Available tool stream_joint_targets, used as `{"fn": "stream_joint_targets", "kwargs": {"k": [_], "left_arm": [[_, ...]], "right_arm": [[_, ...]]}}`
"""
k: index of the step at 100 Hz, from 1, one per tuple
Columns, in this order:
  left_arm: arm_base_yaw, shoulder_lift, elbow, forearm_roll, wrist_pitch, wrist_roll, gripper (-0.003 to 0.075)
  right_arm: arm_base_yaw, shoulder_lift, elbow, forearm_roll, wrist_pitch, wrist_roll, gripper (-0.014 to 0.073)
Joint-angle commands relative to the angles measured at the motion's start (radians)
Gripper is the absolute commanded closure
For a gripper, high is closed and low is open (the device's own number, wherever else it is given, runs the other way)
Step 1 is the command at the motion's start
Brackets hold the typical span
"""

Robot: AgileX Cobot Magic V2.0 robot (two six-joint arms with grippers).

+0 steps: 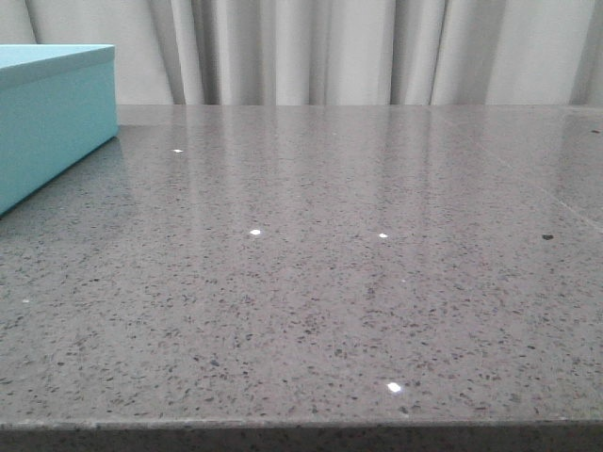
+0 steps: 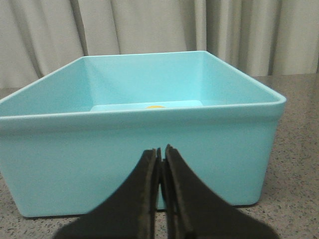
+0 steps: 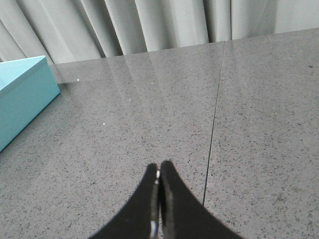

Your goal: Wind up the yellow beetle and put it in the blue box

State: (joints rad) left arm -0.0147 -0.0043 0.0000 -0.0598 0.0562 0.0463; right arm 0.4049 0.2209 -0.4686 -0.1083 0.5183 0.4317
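The blue box stands at the far left of the grey table in the front view. In the left wrist view it is open-topped, and a small yellow patch, likely the yellow beetle, shows on its floor at the far wall; most of it is hidden by the near wall. My left gripper is shut and empty, just in front of the box's near wall. My right gripper is shut and empty over bare table, with the box off to one side. Neither gripper shows in the front view.
The speckled grey stone table has a seam line running across it. Pale curtains hang behind the table's far edge. The table's near edge runs along the bottom of the front view.
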Motion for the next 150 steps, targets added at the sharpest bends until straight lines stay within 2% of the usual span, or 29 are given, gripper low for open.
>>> {"fn": "stream_joint_targets", "kwargs": {"k": [1, 23, 40, 49, 58, 67, 72, 80, 85, 111, 130, 150], "left_arm": [[0.000, -0.031, 0.022, -0.003, -0.075, -0.009, 0.0739], [0.004, -0.031, 0.022, -0.003, -0.075, -0.009, 0.0739], [0.004, -0.031, 0.022, -0.003, -0.075, -0.009, 0.0739], [0.006, -0.031, 0.022, -0.003, -0.075, -0.009, 0.0739], [0.006, -0.031, 0.022, -0.003, -0.075, -0.009, 0.0739], [0.006, -0.031, 0.022, -0.003, -0.075, -0.009, 0.0739], [0.006, -0.031, 0.022, -0.003, -0.075, -0.009, 0.0739], [0.006, -0.031, 0.022, -0.003, -0.075, -0.009, 0.0738], [0.006, -0.031, 0.022, -0.003, -0.075, -0.009, 0.0739], [0.006, -0.031, 0.022, -0.003, -0.075, -0.009, 0.0739], [0.006, -0.031, 0.022, -0.003, -0.075, -0.009, 0.0739], [0.006, -0.031, 0.022, -0.003, -0.075, -0.009, 0.0739]], "right_arm": [[0.001, 0.011, -0.025, -0.007, -0.071, -0.005, 0.0662], [0.001, 0.011, -0.025, -0.012, -0.072, -0.005, 0.0662], [-0.029, 0.011, -0.021, -0.109, -0.116, -0.005, 0.0662], [-0.076, 0.010, 0.014, -0.121, -0.221, -0.019, 0.0662], [-0.141, 0.010, 0.099, -0.113, -0.413, -0.060, 0.0662], [-0.211, 0.010, 0.209, -0.029, -0.617, -0.147, 0.0662], [-0.242, -0.005, 0.258, 0.029, -0.668, -0.226, 0.0662], [-0.284, -0.045, 0.315, 0.080, -0.673, -0.339, 0.0662], [-0.308, -0.061, 0.342, 0.081, -0.668, -0.364, 0.0662], [-0.382, -0.162, 0.483, 0.081, -0.666, -0.317, 0.0662], [-0.385, -0.257, 0.482, 0.076, -0.541, -0.307, 0.0662], [-0.385, -0.253, 0.482, 0.076, -0.525, -0.307, 0.0662]]}}
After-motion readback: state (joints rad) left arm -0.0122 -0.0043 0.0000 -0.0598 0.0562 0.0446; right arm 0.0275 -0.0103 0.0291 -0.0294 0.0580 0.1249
